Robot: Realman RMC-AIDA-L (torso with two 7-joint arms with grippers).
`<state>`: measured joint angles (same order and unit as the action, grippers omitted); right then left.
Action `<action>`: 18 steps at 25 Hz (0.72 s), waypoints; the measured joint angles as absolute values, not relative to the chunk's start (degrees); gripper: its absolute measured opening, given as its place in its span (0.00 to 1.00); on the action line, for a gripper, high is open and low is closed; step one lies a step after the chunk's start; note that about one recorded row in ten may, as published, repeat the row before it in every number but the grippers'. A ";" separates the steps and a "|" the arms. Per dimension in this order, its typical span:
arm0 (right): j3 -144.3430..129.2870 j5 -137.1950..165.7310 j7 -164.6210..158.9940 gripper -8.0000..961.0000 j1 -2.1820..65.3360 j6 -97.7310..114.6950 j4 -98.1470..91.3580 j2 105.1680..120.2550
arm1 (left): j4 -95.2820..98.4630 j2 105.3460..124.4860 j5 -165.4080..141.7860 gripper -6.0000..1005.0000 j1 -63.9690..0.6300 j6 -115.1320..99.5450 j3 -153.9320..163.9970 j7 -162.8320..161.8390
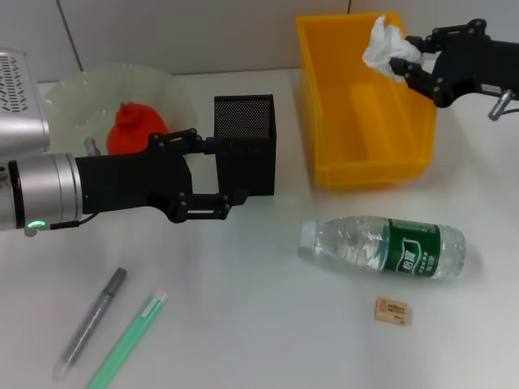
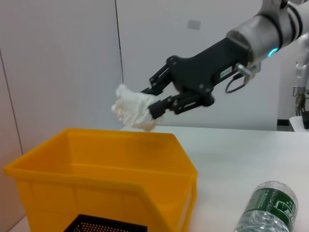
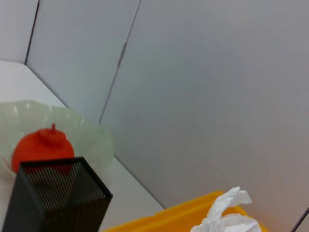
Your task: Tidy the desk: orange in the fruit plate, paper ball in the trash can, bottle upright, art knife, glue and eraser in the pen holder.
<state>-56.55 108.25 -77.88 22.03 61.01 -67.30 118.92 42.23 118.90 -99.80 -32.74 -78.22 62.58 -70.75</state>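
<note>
1. Right gripper (image 1: pixel 405 63) is seen above the far right corner of the yellow bin (image 1: pixel 369 174), its fingers clamped on the paper ball (image 1: pixel 384 49), which is held over the bin's opening; the same grip is shown in the left wrist view, where the gripper (image 2: pixel 155 100) pinches the ball (image 2: pixel 133 110) above the bin's far rim (image 2: pixel 96 179)
2. Left gripper (image 1: pixel 212 177) is held well above the desk (image 1: pixel 243 308), just in front of the pen holder (image 1: pixel 245 146); its fingers are spread apart and nothing is held between them
3. An orange (image 1: pixel 135 128) is seen lying in the fruit plate (image 1: pixel 77 93) at the far left of the desk, partly hidden by the left arm; in the right wrist view the orange (image 3: pixel 42 147) is seen in the plate (image 3: pixel 91 135) behind the holder (image 3: pixel 58 203)
4. A bottle (image 1: pixel 383 246) is seen lying on its side on the desk in front of the bin, cap pointing towards the robot's left, green label near its base
5. An eraser (image 1: pixel 392 310) is seen flat on the desk, near the bottle and on the side nearer the robot
6. Two pens are seen lying on the near left part of the desk, side by side and slanted: a grey one (image 1: pixel 91 322) and a green one (image 1: pixel 128 350); which of them is the knife and which the glue cannot be told
</note>
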 joint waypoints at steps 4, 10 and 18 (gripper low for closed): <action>-56.53 108.26 -75.92 0.30 24.16 59.19 -63.38 118.84 | 42.04 118.91 -99.80 0.83 -32.83 -78.19 62.58 -70.75; -56.51 108.35 -75.67 0.30 26.66 58.34 -59.65 118.36 | 41.69 118.92 -99.83 0.83 -32.96 -77.60 63.01 -70.75; -56.51 108.34 -75.17 0.31 26.90 56.22 -59.21 118.81 | 41.66 118.92 -99.85 0.83 -32.82 -77.51 63.20 -70.69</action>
<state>-56.51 108.34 -75.17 26.90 56.22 -59.21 118.81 41.66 118.92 -99.85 -32.82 -77.51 63.20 -70.69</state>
